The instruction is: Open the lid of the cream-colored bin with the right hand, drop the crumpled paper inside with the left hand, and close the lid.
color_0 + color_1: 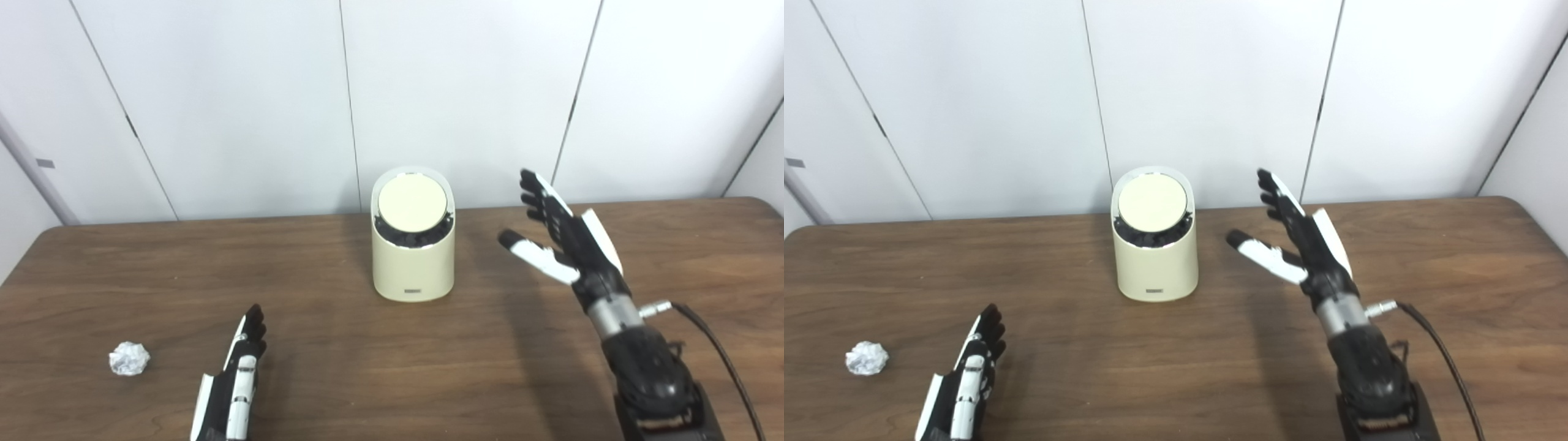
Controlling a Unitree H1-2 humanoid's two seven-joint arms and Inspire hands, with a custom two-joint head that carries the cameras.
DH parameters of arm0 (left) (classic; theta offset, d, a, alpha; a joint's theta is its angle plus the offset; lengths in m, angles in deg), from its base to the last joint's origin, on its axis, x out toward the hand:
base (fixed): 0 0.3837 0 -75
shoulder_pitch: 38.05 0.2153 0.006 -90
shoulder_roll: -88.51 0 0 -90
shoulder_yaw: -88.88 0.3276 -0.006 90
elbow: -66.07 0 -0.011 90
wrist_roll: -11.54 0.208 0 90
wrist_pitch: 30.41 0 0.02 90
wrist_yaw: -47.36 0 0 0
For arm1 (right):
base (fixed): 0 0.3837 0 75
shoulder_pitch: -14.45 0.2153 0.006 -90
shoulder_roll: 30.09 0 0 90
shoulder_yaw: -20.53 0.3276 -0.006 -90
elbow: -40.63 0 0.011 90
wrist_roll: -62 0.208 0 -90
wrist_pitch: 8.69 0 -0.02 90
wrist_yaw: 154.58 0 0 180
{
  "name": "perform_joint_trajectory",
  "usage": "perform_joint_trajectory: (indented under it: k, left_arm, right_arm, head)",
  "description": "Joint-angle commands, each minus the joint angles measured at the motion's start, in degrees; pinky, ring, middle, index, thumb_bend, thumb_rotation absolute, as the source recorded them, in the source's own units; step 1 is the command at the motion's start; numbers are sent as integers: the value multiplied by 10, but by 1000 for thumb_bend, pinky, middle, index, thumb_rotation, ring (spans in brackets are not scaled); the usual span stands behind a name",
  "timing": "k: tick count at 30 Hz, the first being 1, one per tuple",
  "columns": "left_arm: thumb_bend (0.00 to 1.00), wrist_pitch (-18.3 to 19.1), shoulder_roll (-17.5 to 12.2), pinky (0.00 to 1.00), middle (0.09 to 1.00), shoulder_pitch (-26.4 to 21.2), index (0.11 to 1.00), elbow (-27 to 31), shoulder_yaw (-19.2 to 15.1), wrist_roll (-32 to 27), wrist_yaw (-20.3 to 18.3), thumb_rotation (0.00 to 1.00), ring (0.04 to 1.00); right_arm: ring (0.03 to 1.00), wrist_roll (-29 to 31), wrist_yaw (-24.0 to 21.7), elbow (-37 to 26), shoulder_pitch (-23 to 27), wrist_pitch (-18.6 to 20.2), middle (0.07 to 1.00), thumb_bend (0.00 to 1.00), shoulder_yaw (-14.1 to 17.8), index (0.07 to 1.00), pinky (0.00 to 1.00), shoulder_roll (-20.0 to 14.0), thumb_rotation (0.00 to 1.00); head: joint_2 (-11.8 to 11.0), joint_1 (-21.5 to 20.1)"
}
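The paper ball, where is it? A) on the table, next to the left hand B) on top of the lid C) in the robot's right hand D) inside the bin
A: the paper ball lies on the table, apart from the open left hand.

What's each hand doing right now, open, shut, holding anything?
Left hand: open, empty, low over the table, right of the crumpled paper.
Right hand: open, empty, raised right of the bin.
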Motion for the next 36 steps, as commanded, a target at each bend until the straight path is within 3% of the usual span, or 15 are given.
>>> perform_joint_trajectory:
  k: [1, 12, 19, 27, 32, 36]
  left_arm:
    - [170, -8, 2, 1000, 1000, 29, 1000, 18, 4, 3, 4, 1000, 1000]
    - [164, -9, 2, 1000, 1000, 27, 1000, 15, 7, 8, 6, 1000, 1000]
    - [166, -9, 3, 1000, 1000, 26, 1000, 14, 9, 7, 6, 1000, 1000]
    - [182, -8, 7, 1000, 1000, 27, 1000, 14, 12, 16, 13, 1000, 1000]
    - [198, -9, 8, 1000, 999, 27, 1000, 11, 15, 14, 18, 995, 1000]
    - [201, -13, 7, 1000, 990, 25, 994, 4, 18, 18, 21, 984, 990]
  right_arm:
    - [906, -17, 9, -2, 31, 3, 927, 717, -4, 929, 879, -2, 640]
    - [917, -34, 0, 46, 96, 22, 941, 725, -27, 938, 849, 0, 599]
    - [938, -30, -5, 96, 152, 22, 954, 714, -36, 938, 867, 1, 509]
    - [966, -31, -10, 140, 202, 23, 969, 749, -55, 947, 904, 1, 537]
    - [961, -44, -14, 171, 229, 21, 976, 732, -73, 952, 877, -4, 519]
    - [937, -67, -17, 210, 259, 5, 959, 785, -97, 941, 846, -13, 517]
  head:
    - [1, 0]
    - [0, 0]
    - [1, 3]
    - [6, 10]
    - [10, 21]
    - [9, 23]
